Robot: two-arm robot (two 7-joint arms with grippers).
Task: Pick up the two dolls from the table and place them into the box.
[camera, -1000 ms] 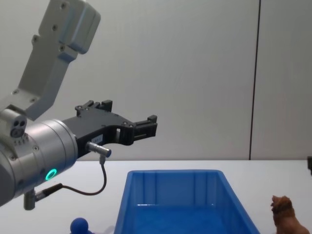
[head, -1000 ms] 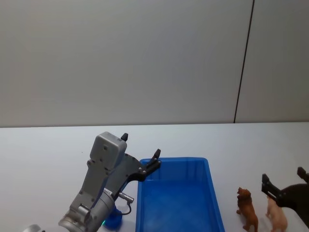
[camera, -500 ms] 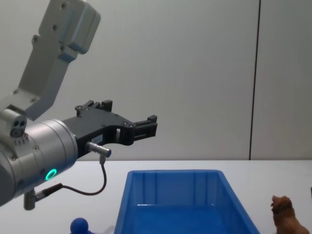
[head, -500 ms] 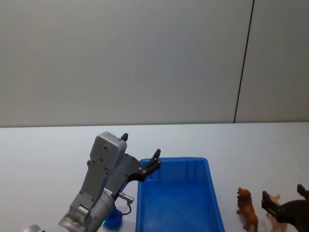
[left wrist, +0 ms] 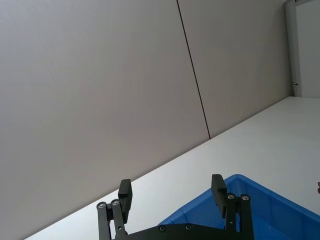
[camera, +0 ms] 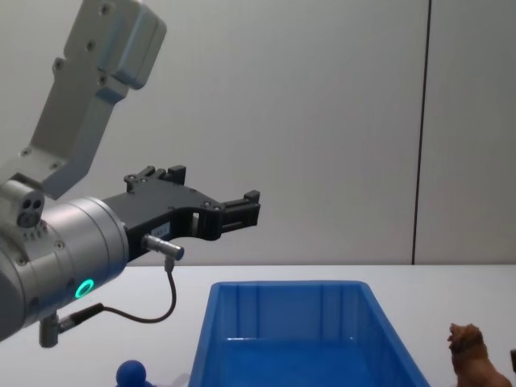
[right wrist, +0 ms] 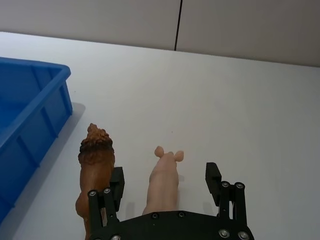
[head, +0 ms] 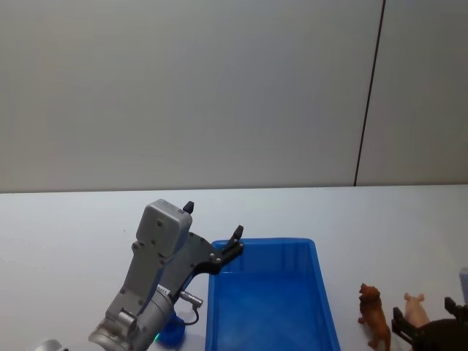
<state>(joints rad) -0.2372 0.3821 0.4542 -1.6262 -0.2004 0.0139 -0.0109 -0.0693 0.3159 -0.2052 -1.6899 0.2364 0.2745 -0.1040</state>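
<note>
A pale pink pig doll [right wrist: 164, 186] and a brown lion doll [right wrist: 94, 161] stand side by side on the white table, right of the blue box [head: 265, 247]. My right gripper [right wrist: 165, 176] is open and low, its fingers straddling the pig, with the lion just outside one finger. From the head, the right gripper [head: 424, 314] is at the bottom right, with the pig [head: 417, 306] and lion [head: 374, 316] there. My left gripper [head: 213, 221] hangs open and empty above the box's far left corner. A blue round-headed doll [camera: 131, 373] sits left of the box.
The box [camera: 282, 288] has nothing in it. The left arm's grey body [head: 150, 281] and a cable [camera: 165, 298] stand over the blue doll [head: 172, 333]. Bare white tabletop [right wrist: 240, 110] stretches beyond the pig and lion. A plain wall closes the back.
My right gripper has drawn back and down, so the pig's head now shows past the fingers. The left arm, box and dolls have not moved.
</note>
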